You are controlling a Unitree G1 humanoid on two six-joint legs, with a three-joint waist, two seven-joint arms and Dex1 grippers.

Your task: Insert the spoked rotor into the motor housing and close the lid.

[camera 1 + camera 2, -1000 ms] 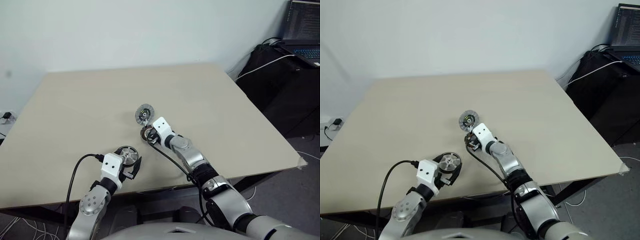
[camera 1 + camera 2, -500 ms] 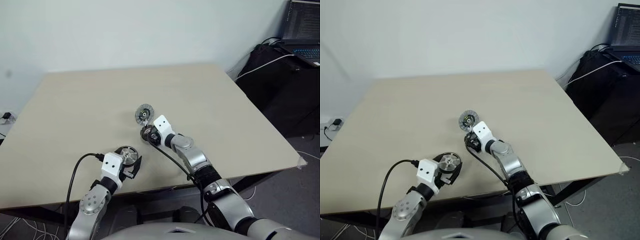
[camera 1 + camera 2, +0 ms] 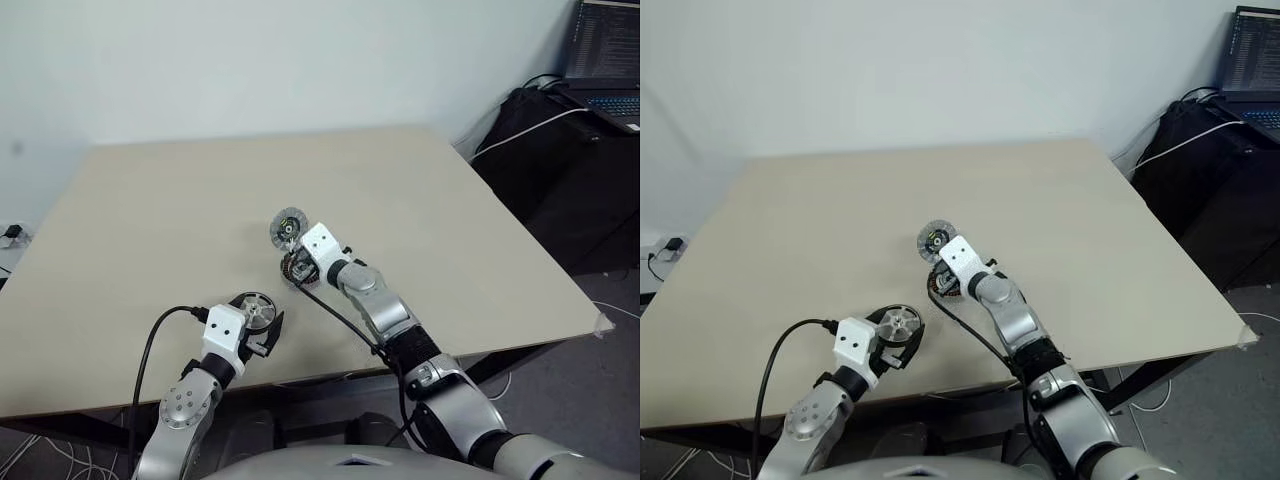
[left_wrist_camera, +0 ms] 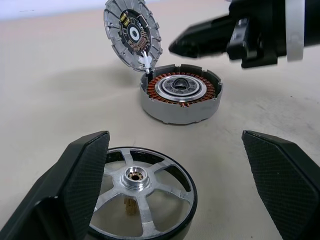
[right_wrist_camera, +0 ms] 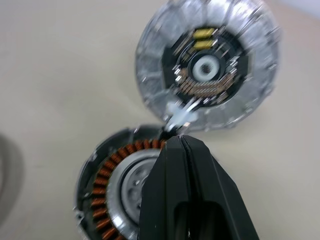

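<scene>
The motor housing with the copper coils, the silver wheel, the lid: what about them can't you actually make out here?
- motor housing: in the head views the right gripper and its white wrist cover most of it; in the right wrist view the shut fingers hide its near side.
- lid: its back face is turned away in the left wrist view.
- spoked rotor: its near rim is cut off by that view's edge, between the open left gripper.

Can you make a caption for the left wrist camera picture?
Open left gripper around the spoked rotor; beyond, the motor housing with its lid tipped up.
</scene>
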